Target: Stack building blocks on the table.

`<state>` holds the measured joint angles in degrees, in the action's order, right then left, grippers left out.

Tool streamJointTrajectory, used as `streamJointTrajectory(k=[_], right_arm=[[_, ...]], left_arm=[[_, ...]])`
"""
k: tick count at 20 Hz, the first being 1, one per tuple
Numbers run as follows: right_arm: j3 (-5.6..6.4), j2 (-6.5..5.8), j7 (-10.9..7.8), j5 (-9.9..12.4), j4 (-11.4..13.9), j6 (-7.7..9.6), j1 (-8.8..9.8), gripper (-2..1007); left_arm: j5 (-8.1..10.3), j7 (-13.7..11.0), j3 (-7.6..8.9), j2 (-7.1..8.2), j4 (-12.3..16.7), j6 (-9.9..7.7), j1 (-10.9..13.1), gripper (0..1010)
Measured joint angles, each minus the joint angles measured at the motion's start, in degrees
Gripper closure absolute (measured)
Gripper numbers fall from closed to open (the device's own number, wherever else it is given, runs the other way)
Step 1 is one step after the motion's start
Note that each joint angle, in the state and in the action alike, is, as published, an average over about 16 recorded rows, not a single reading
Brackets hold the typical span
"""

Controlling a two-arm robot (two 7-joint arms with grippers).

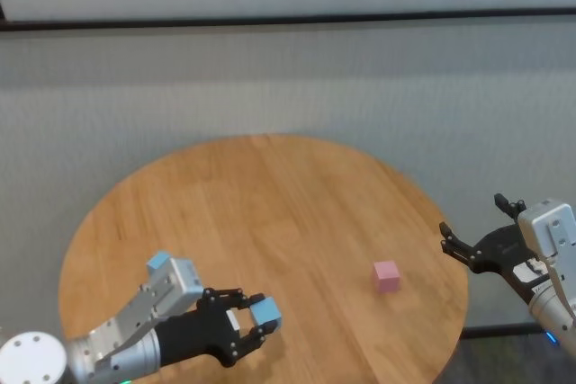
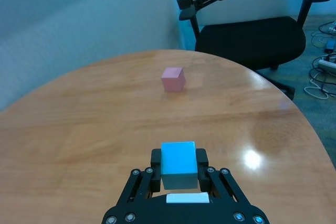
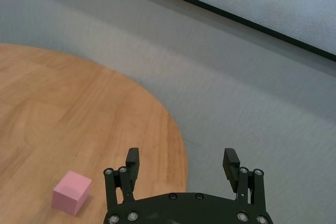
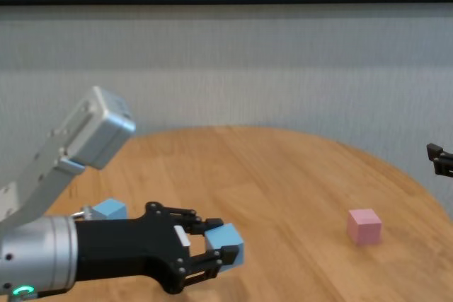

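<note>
Now light blue block (image 2: 178,164) clamped in left gripper (image 1: 255,320), held above near-left part of table (image 1: 270,204). Second blue block (image 4: 109,210) behind left arm. Pink block (image 1: 386,276) rests right. Right gripper (image 3: 181,162) spread wide, empty, beyond table's right edge.

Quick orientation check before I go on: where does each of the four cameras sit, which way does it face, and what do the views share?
Head: high, looking down on the round table; shows left gripper holding a blue block, and the open right gripper.
Chest: low, facing forward; left forearm, second blue block behind it.
Left wrist: looks along its fingers across the table toward an office chair.
Right wrist: off the table's edge, looking over open fingers.
Shared: all four show the pink block.
</note>
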<state>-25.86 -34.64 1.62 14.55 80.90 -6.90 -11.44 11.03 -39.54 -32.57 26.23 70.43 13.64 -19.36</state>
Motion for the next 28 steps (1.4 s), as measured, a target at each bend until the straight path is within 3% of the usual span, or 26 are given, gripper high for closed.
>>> streamJointTrajectory(k=[16,28], right_arm=[[0.0,0.0,0.0,0.0,0.0,0.0,0.0,0],[0.0,0.0,0.0,0.0,0.0,0.0,0.0,0]], left_arm=[[-1.66,0.14,-2.37,-3.99,-5.91,0.09,-3.95,604],[-2.12,0.22,-2.8,-5.4,-8.37,0.32,-5.33,604]])
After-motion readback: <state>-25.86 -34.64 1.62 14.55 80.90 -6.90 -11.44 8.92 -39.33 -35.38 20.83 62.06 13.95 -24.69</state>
